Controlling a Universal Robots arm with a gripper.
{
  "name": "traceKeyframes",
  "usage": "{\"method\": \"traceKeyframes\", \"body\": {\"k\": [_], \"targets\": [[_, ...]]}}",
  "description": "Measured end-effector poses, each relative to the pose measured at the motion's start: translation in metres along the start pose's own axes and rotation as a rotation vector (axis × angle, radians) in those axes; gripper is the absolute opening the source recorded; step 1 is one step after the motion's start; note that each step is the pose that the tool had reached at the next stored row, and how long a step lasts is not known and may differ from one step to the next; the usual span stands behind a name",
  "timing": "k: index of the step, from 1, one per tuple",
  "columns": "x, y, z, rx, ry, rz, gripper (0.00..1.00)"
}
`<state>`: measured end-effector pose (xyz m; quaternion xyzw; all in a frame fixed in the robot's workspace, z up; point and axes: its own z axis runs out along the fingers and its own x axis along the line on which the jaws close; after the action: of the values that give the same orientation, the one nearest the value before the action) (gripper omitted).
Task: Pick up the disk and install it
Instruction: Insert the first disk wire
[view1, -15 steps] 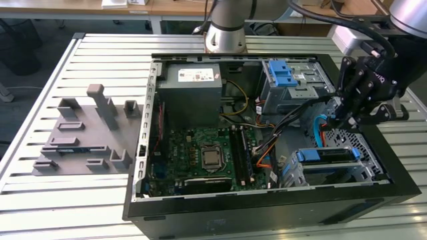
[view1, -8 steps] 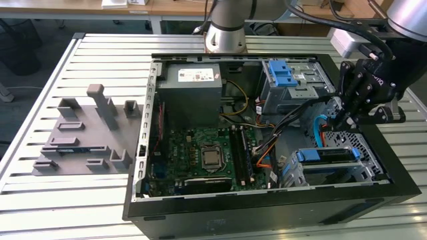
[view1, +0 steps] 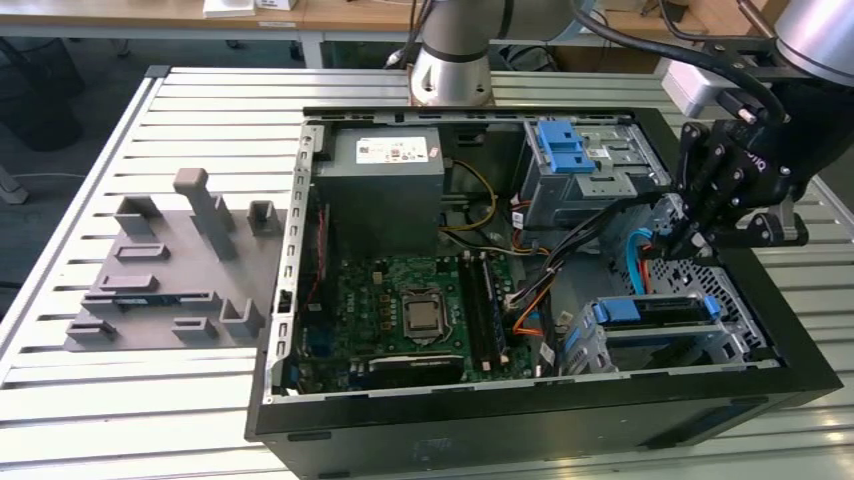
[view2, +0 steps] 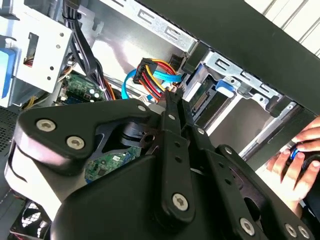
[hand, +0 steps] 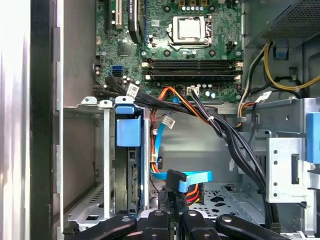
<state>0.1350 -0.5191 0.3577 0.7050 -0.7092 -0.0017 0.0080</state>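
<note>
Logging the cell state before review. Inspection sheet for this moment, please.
Surface: slatted metal table, carrying the open computer case and a grey plastic fixture.
Job's things: disk sits on edge in its cage at the case's corner, blue rail showing; also seen in the first wrist view.
Clutter: nothing seen loose on the table.
Gripper: gripper is inside the case above the disk bay, most likely holding something; the jaws are nearly closed.
Cables: blue flat cable and red, orange and yellow wires lie close to the gripper.
Surroundings: a person's hand beyond the case wall; desks behind the table.
</note>
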Motion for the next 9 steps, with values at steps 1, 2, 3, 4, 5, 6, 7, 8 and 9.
{"method": "traceKeyframes", "body": {"k": [1, 2, 3, 4, 5, 6, 7, 8, 9], "targets": [[-0.0001, -0.0003, 0.0001, -0.0004, -0.0004, 0.0, 0.16], [-0.0001, -0.0006, 0.0002, -0.0009, -0.0005, 0.0, 0.16], [0.0001, -0.0008, 0.0002, -0.0014, -0.0004, 0.0, 0.16], [0.0001, -0.0008, 0.0003, -0.0016, 0.0001, 0.0, 0.16], [0.0002, -0.0008, 0.0005, -0.0016, 0.0011, 0.0, 0.16], [0.0005, -0.0009, 0.0007, -0.0019, 0.0016, 0.0, 0.16], [0.0008, -0.0009, 0.001, -0.0024, 0.0021, 0.0, 0.16], [0.0015, -0.001, 0.0011, -0.0034, 0.0025, 0.0, 0.16], [0.0025, -0.001, 0.0015, -0.005, 0.0024, 0.001, 0.16]]}}
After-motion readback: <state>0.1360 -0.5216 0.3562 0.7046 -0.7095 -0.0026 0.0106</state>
